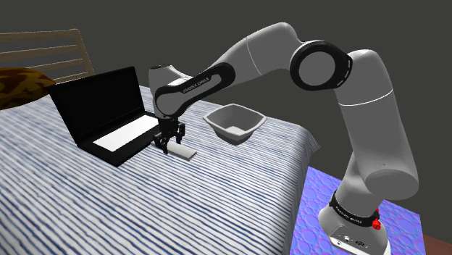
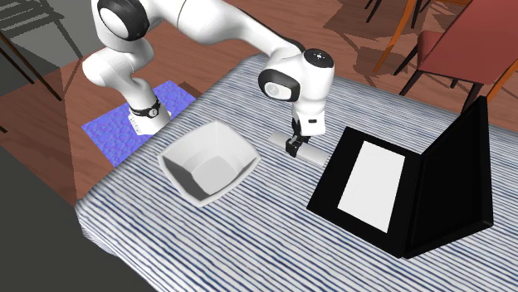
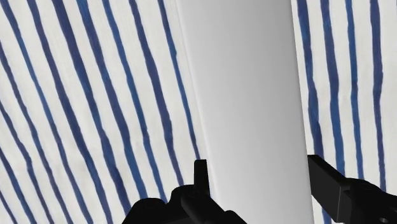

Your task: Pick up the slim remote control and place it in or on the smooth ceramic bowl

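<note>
A slim, plain pale-grey remote control (image 1: 185, 153) (image 2: 314, 152) (image 3: 248, 95) is seen lying flat on a table (image 1: 145, 210) (image 2: 249, 240) that is covered with a blue-and-white striped cloth. The remote is placed somewhat inward from the table edge nearest the arm's base, between an open black laptop (image 1: 109, 109) (image 2: 432, 182) and a white bowl (image 1: 250, 124) (image 2: 187, 162).

The black gripper (image 1: 172, 145) (image 2: 292, 149) (image 3: 256, 162) is lowered onto the middle of the remote and pointed straight down at the cloth. In the wrist view the two fingers (image 3: 200, 175) are set against the remote's long sides, one on each, and no striped cloth is seen between finger and remote on either side. The remote is thus clasped across its width while resting on the table.

The bowl is square-rimmed with rounded corners, is stood upright and is apart from the remote. In the second exterior view it is found close to the table corner nearest the arm's base. The laptop is laid on the other side of the remote, just beside it, its lid raised and a white panel shown on its lower half.

The white arm (image 1: 362, 109) (image 2: 207, 21) is bent over the table edge from a base on a blue-purple patterned surface (image 1: 326, 195) (image 2: 112, 133). Wooden chairs (image 2: 448, 41) are placed beyond the table's far edge in the second exterior view.
</note>
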Robot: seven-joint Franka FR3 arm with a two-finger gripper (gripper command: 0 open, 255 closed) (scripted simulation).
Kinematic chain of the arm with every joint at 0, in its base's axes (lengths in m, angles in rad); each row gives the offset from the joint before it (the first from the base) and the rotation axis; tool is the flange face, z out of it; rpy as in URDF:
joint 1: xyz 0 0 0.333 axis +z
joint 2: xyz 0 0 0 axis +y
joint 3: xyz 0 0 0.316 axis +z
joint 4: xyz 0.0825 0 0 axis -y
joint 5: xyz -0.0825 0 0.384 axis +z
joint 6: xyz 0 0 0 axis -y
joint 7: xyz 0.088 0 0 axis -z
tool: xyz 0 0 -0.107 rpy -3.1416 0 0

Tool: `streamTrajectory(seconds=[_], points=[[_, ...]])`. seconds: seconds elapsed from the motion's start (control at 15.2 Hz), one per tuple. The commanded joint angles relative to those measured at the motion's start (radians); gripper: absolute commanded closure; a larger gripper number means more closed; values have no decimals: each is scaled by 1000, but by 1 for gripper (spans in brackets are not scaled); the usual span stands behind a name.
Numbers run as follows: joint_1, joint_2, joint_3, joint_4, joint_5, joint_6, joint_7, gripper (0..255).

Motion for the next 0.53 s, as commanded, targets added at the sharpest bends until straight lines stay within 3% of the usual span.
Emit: streamTrajectory(seconds=[0.0, 0.46], points=[[0, 1, 0, 0, 0, 0, 0, 255], [-1, -26, 3, 26, 6, -54, -2, 255]])
